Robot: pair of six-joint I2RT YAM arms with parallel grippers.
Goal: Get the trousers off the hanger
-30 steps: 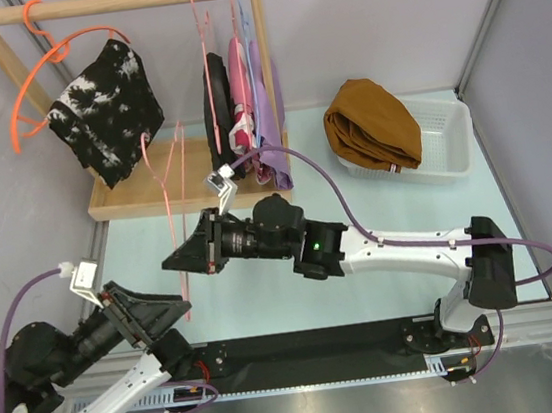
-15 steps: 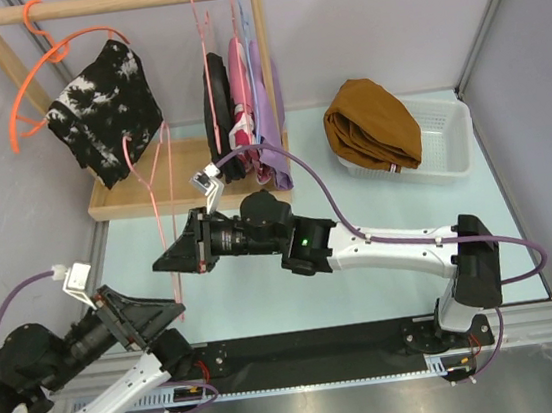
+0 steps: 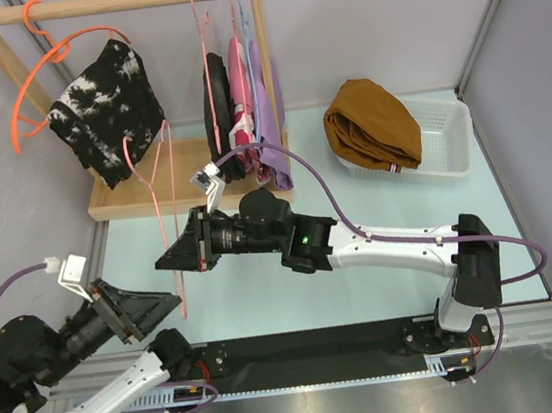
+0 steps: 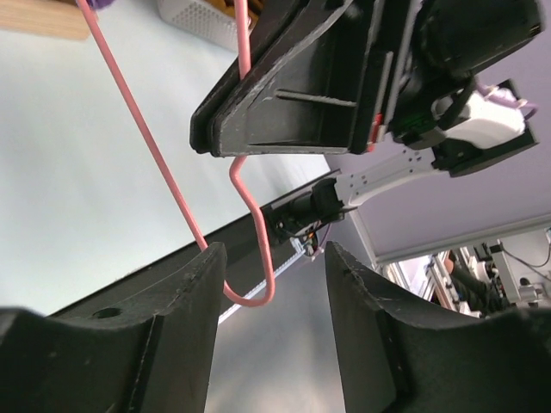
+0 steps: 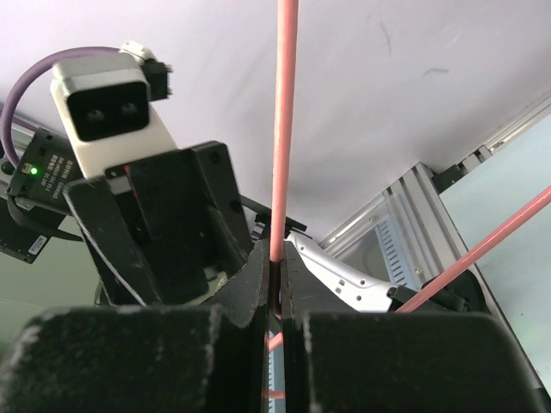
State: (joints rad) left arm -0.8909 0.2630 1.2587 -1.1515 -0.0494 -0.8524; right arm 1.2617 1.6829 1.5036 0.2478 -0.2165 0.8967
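Rust-brown cloth trousers (image 3: 371, 122) sit in white plastic basket (image 3: 449, 135), far right corner of bench (image 3: 257, 299). Our right tool (image 5: 274, 277) clamps the bare thin pink wire hanger (image 5: 281, 129); left tool (image 4: 271, 254) apart around its lower bend. We should grip firm and back left off straight.

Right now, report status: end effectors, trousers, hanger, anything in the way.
Right end effector shut on the hanger. Left end effector open around the hanger's lower bend. Trousers off, heaped in the white basket. Nothing seen blocking.

We lose the hanger (image 4: 172, 185) past the left wrist view's top edge. From above, the right gripper (image 3: 167, 262) hides some wire.
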